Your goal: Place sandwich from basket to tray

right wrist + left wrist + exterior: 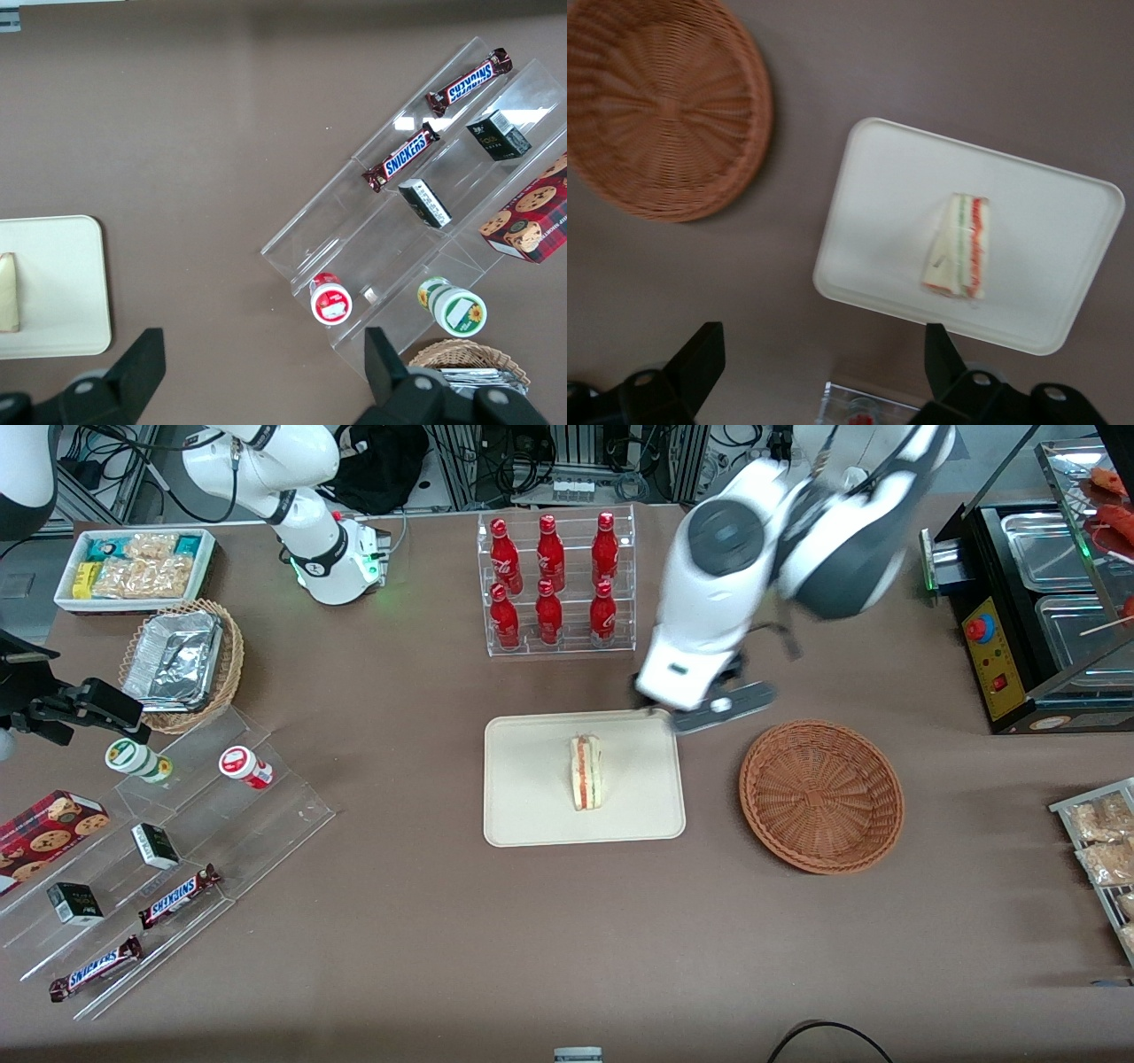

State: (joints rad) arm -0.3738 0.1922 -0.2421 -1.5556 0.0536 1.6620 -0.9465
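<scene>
I see the sandwich [586, 771] lying on the tray [523, 815], with the basket [821, 794] beside the tray empty. My gripper [822, 372] hangs above the tray's edge, fingers spread wide, holding nothing. I judge the sandwich light, soft and crushable, best pinched gently across its bread faces.

— A shop?

— A mock one, inside a robotics lab. On the brown table [425, 939], a clear rack of red bottles [554, 584] stands at twelve o'clock, stepped acrylic shelves [266, 815] with Snickers bars [179, 895] and a cookie box [44, 834] at eight, a white bin of snack packets [133, 567] at ten, and a food warmer [1036, 620] at two.

— And the lab part?

— Cables and metal framing [567, 460] along the table's twelve o'clock edge. A white arm's tool [822, 341], fingers spread, hangs above the tray's [532, 815] one o'clock corner.
</scene>
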